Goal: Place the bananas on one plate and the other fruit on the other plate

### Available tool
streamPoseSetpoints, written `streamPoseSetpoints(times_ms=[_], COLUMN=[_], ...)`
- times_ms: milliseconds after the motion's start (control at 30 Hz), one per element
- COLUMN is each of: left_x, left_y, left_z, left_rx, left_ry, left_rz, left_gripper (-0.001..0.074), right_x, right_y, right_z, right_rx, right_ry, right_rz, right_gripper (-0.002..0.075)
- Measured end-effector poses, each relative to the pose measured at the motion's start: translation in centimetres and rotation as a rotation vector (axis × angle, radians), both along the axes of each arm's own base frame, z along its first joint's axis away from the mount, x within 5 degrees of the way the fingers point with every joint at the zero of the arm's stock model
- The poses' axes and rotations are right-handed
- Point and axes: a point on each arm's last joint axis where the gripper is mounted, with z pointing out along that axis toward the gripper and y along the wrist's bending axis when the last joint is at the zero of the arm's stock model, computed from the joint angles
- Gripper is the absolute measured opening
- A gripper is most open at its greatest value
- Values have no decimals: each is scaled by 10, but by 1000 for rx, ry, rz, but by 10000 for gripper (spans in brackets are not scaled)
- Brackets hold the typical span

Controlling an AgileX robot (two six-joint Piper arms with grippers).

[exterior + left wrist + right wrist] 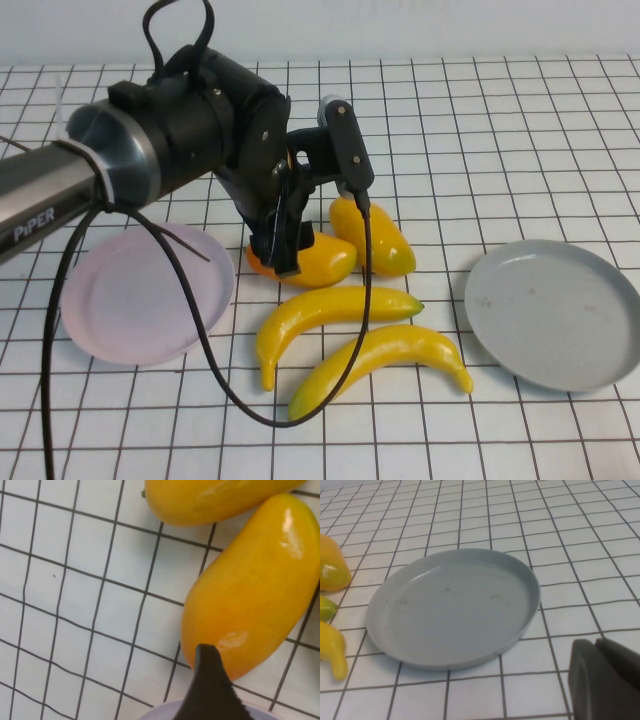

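- Left gripper [283, 258]: jaws pinching the orange mango [320, 260], well above the surface [500, 130].
- Right gripper [605, 675]: jaws pressed together, beside the empty grey plate [553, 312].
- Bananas [330, 312] lie between both plates; pink plate [145, 292] empty.

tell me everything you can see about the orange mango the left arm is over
The orange-yellow mango is a plump, glossy oval that looks like plastic, lying on its side on the gridded table, between the pink plate and the greener mango, which it seems to touch. The upper banana lies just in front. The left gripper is over its left end, one fingertip showing against its skin; a grip isn't clear.
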Motion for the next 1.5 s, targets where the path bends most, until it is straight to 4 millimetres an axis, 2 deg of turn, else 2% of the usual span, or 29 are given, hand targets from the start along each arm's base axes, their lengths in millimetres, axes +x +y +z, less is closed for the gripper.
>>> streamPoseSetpoints(times_ms=[200,367,467,633,900,1067,1300,1500], left_x=[-6,7,15,19,30,36,42,47], left_y=[-2,13,25,24,17,12,11,9], left_z=[-2,-9,-18,-34,-44,-57,-76,-75], left_rx=[5,25,40,66,68,66,73,26], left_ry=[63,79,114,160,63,55,70,34], left_rz=[-129,-172,-173,-250,-353,-384,-391,-318], left_gripper=[444,617,666,668,668,668,668,668], right_x=[0,0,0,0,0,0,0,0], right_y=[0,0,0,0,0,0,0,0], right_z=[0,0,0,0,0,0,0,0], right_rx=[0,0,0,0,0,0,0,0], right_ry=[0,0,0,0,0,0,0,0], right_rz=[0,0,0,0,0,0,0,0], right_gripper=[-15,-15,-15,-15,-15,-15,-15,-15])
